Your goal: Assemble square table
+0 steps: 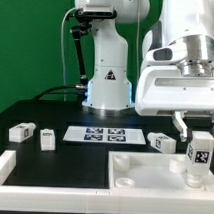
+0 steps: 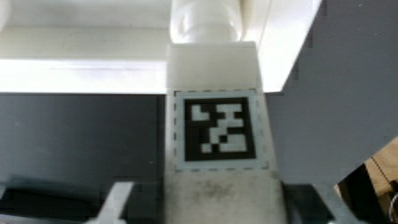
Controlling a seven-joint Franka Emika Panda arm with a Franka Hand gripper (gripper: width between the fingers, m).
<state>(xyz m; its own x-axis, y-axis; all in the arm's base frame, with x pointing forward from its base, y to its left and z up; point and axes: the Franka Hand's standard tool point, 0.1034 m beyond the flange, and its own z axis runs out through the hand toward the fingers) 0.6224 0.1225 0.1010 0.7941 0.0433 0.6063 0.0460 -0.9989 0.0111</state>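
My gripper is shut on a white blocky leg with a black-and-white tag, held upright at the exterior view's right, its lower end at the near right corner of the square slab. In the wrist view the leg fills the middle between my fingers, with the slab's white rim beyond it. Three more legs lie on the black table: two at the exterior view's left and one by the slab's far right edge.
The marker board lies flat behind the slab, in front of the robot base. A long white bar edges the workspace at the exterior view's left. A green wall stands behind.
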